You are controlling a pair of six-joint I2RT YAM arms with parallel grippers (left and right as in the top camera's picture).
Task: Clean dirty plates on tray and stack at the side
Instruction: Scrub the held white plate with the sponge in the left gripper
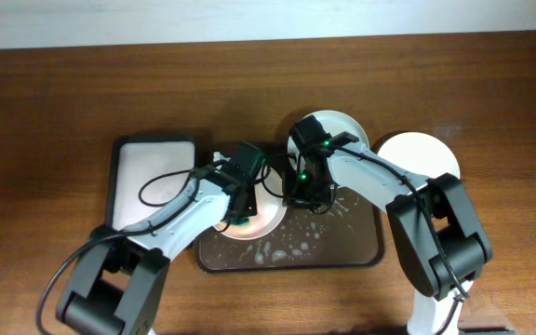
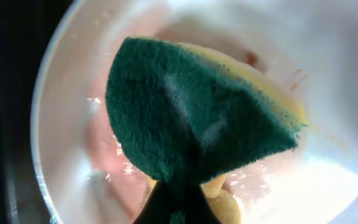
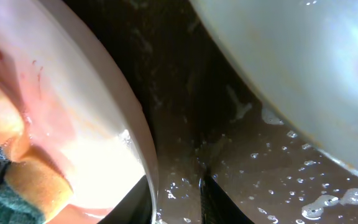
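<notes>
- The brown wooden surface (image 1: 54, 93) carries two trays and a plate.
- A dark tray (image 1: 342, 253), wet-flecked, lies at the middle.
- A smaller white-lined tray (image 1: 152, 172) lies just left of it.
- A white plate (image 1: 428, 154) lies just right of the dark tray's far corner.

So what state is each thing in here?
Left gripper: shut on sponge.
Right gripper: open, by rim of front plate.
Front plate: on tray, smeared pink, sponge on it.
Back plate: at tray's far edge, no sauce seen.
Side plate: on table beside tray, clean.
Tray: flecked with suds.
</notes>
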